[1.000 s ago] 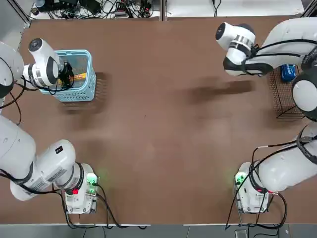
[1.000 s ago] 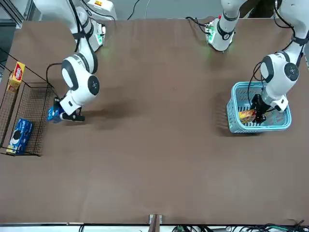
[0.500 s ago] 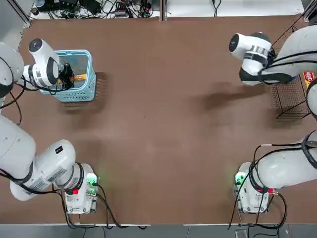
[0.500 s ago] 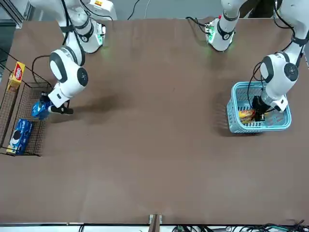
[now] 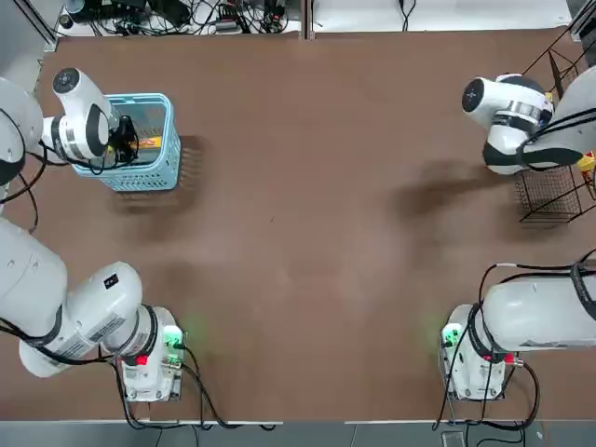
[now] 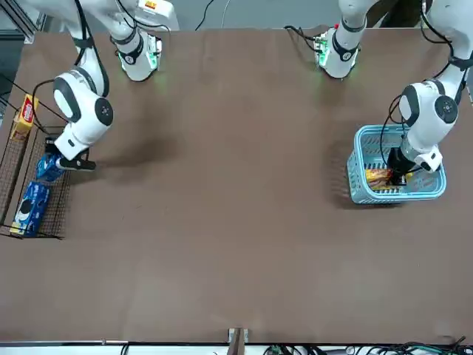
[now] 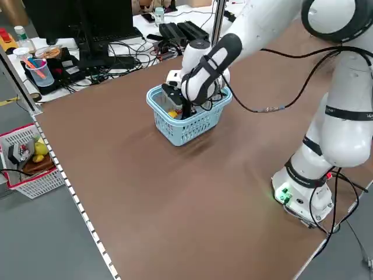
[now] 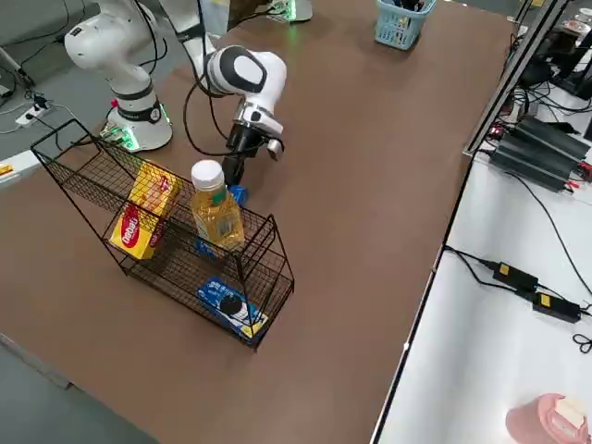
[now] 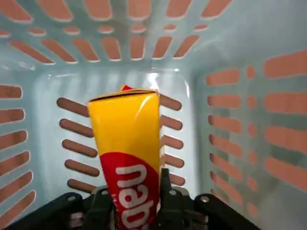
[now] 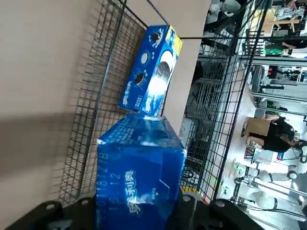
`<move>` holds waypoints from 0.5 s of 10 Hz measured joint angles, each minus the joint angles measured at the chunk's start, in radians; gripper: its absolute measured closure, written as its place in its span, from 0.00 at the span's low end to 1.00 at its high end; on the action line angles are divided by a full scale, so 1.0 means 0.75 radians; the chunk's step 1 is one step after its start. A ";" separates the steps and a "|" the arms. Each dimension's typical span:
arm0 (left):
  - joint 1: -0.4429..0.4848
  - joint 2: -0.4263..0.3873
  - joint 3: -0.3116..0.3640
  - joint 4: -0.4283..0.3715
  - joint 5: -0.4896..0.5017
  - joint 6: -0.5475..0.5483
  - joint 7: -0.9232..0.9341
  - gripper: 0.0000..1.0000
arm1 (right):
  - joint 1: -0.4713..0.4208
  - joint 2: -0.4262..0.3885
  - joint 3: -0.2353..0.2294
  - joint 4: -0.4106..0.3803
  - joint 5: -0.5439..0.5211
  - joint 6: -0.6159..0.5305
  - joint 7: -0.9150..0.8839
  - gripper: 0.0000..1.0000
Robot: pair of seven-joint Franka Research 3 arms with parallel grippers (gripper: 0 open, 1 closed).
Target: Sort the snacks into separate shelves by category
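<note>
You're at the placing step with the right gripper [image 10: 144, 201]: it's at the wire rack [image 10: 98, 96], fingers pinching a blue snack packet [image 10: 136, 172] just beside the blue box [image 10: 151, 72] already in there. I'd settle it in that blue section, then spread the fingers and back off straight. Your left gripper [image 9: 136, 191] is down in the blue basket [image 6: 410, 195], fingers pinching a yellow snack box [image 9: 129, 139], so probably hold that till the rack's free.

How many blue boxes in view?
2. One lies in the rack, on the mesh. The other is in the right hand, at the rack. More could be hidden behind the bottle.
</note>
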 joint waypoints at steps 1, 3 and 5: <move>0.000 -0.043 -0.004 0.012 0.001 -0.071 0.000 0.69 | -0.010 0.000 -0.050 -0.014 -0.067 0.039 0.008 0.53; 0.000 -0.144 -0.040 0.050 0.003 -0.271 0.007 0.69 | -0.022 0.000 -0.168 -0.049 -0.252 0.105 0.106 0.53; 0.000 -0.233 -0.072 0.101 -0.006 -0.469 0.007 0.69 | -0.024 0.001 -0.189 -0.070 -0.303 0.114 0.181 0.57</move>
